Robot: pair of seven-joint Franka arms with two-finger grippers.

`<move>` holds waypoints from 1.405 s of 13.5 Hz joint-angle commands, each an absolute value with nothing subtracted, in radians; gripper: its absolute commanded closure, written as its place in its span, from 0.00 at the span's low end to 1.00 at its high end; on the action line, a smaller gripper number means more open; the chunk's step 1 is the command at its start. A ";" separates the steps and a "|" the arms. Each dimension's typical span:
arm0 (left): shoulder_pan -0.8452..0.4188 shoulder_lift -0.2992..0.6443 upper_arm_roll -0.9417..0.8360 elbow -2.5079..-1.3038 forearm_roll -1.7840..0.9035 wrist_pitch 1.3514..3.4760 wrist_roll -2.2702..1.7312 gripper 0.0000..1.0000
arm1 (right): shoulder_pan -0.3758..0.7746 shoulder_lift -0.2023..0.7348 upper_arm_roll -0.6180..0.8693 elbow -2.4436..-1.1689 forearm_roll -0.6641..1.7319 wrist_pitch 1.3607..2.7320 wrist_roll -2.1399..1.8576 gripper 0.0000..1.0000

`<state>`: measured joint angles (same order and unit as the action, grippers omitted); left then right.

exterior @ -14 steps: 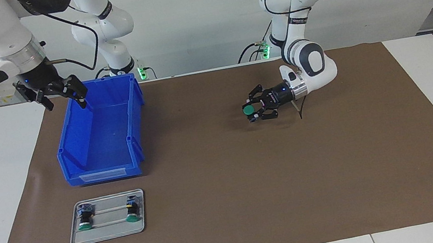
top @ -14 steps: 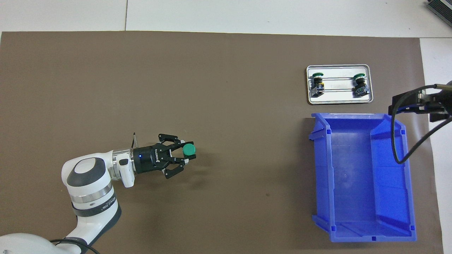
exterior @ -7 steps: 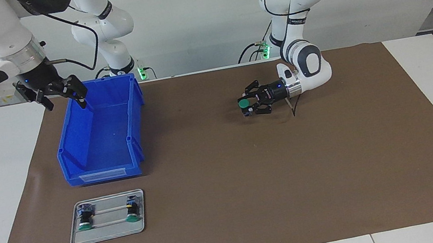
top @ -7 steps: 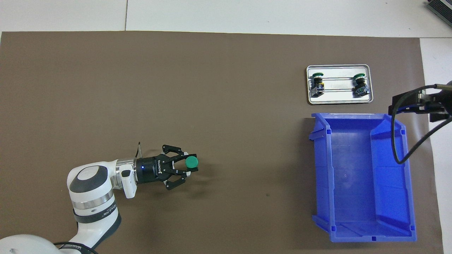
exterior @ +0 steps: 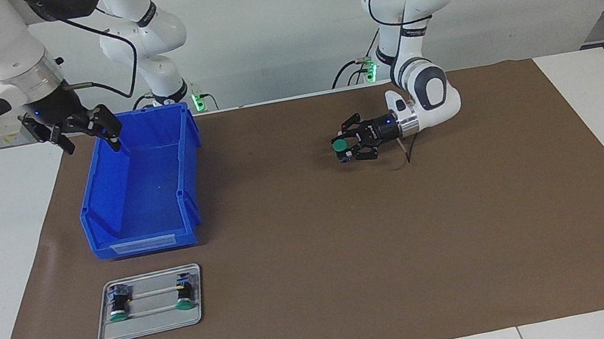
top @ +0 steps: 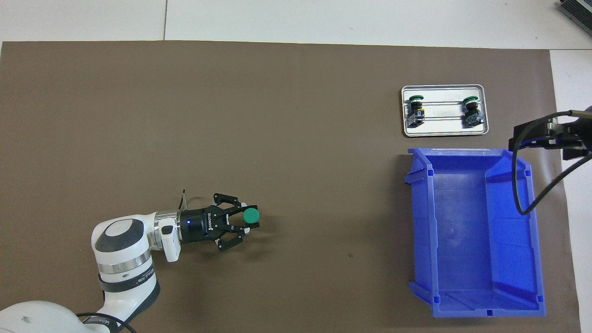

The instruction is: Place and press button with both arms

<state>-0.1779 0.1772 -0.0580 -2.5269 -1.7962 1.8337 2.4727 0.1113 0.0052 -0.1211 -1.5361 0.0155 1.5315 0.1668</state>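
Button in hand, not yet set down or pressed.

Facing view: left gripper (exterior: pixel 343 149) pinches the button (exterior: pixel 339 145) low over the desk (exterior: pixel 322 289), possibly touching. Overhead view: right gripper (top: pixel 548 138) spread, waiting at three o'clock over the blue bin (top: pixel 425 222).

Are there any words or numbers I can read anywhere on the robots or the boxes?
"ROBOTIQ", as best it can be made out: white lettering on the black body of the left gripper, overhead view.
Lettering on the dark ring of the left arm: too small to read.
Label strip on the blue bin: no readable text.
Metal tray: none.
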 commanded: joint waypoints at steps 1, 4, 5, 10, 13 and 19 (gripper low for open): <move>-0.184 0.199 -0.051 -2.542 -1.821 1.819 2.532 0.74 | 0.100 -0.005 -0.112 -1.549 0.032 1.534 0.146 0.00; -0.178 0.245 -0.051 -2.539 -1.821 1.773 2.586 0.74 | 0.100 -0.005 -0.112 -1.549 0.032 1.534 0.146 0.00; -0.173 0.244 -0.051 -2.540 -1.821 1.764 2.589 0.74 | 0.100 -0.005 -0.112 -1.549 0.032 1.534 0.146 0.00; -0.176 0.244 -0.048 -2.556 -1.819 1.737 2.628 0.71 | 0.100 -0.005 -0.112 -1.549 0.032 1.534 0.146 0.00; -0.183 0.241 -0.048 -2.579 -1.816 1.735 2.686 0.69 | 0.100 -0.005 -0.112 -1.549 0.032 1.535 0.146 0.00; -0.190 0.239 -0.046 -2.597 -1.804 1.743 2.732 0.65 | 0.100 -0.005 -0.112 -1.549 0.032 1.534 0.146 0.00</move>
